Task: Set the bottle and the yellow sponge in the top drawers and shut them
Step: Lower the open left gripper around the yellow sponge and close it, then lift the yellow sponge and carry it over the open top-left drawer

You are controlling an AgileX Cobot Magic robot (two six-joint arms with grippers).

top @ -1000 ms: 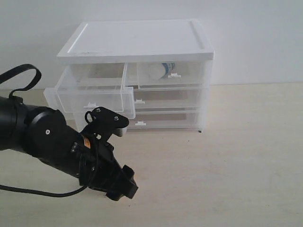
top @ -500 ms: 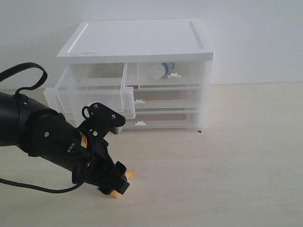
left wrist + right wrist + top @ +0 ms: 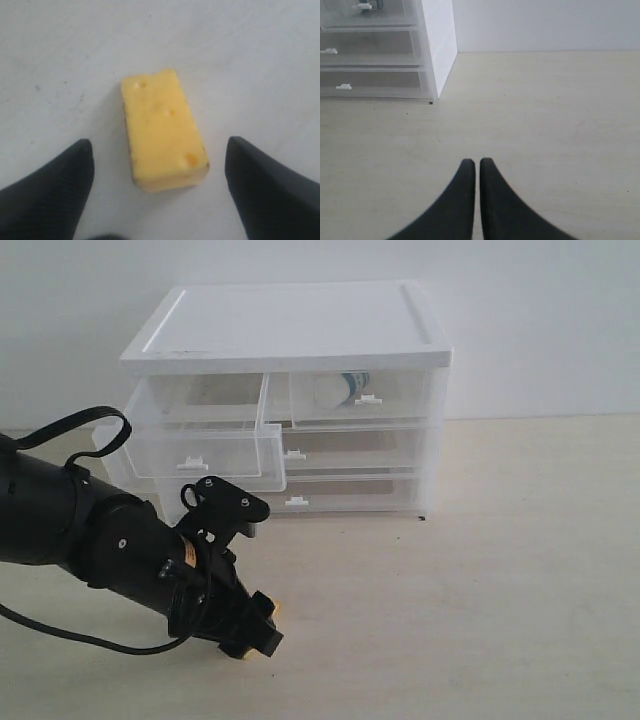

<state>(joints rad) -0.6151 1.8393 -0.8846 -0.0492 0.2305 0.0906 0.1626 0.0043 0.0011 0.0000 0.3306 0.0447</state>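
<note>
My left gripper [image 3: 159, 145] hangs spread wide over the yellow sponge [image 3: 161, 131], which lies lengthwise between the jaws, touching neither.

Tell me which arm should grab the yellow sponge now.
Left. The left fingers stand open either side of the yellow sponge on the table; the right fingers are shut, with no sponge in their view.

1. We see a pale table [image 3: 520, 570] with a plain, light top.
2. A white-topped cabinet [image 3: 290, 330] stands on the table, at the back, close to the wall [image 3: 540, 320].
3. A yellow sponge [image 3: 162, 130] lies flat on the table in front of the cabinet. It does not touch the cabinet.
4. We see little holes in the sponge's top.
</note>
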